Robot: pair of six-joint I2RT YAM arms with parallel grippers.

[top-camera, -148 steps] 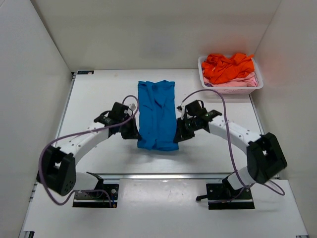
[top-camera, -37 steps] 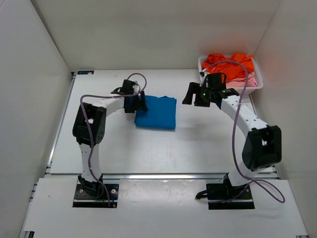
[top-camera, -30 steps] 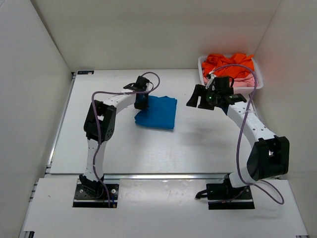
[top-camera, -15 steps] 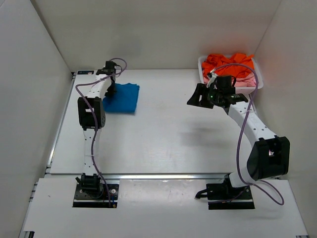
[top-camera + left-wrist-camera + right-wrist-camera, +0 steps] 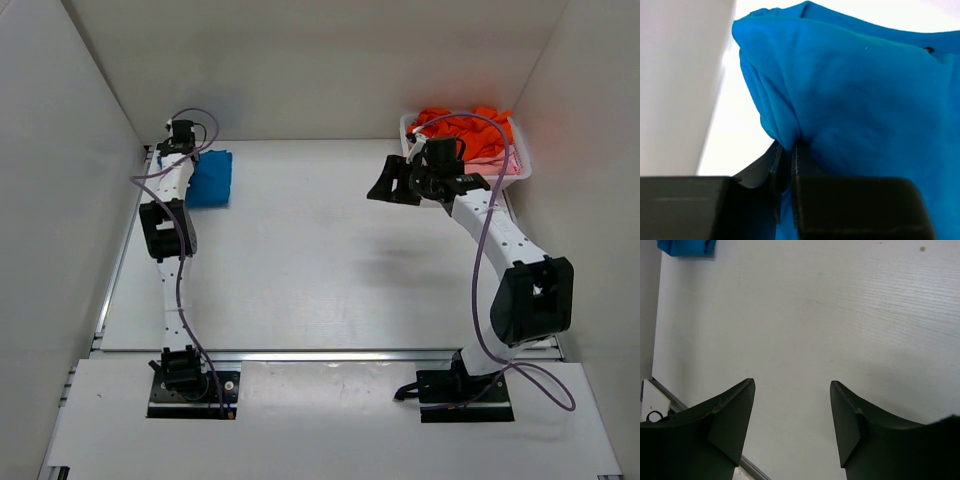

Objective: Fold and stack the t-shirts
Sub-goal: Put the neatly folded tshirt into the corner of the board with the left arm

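Blue t-shirt [image 5: 212,180] nipped in left jaws, mostly cropped in wrist view; right jaws apart, empty.

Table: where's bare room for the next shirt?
The middle of the table is bare, between the blue t-shirt, pinched by the left gripper at far left, and the full basket at far right. The open right gripper hovers beside it.

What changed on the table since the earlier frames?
The blue t-shirt, earlier spread mid-table, was folded and dragged to the far-left corner by the left pincer, still clamped on it. The right pincer let go and moved toward the basket, open. Orange shirts stayed inside.
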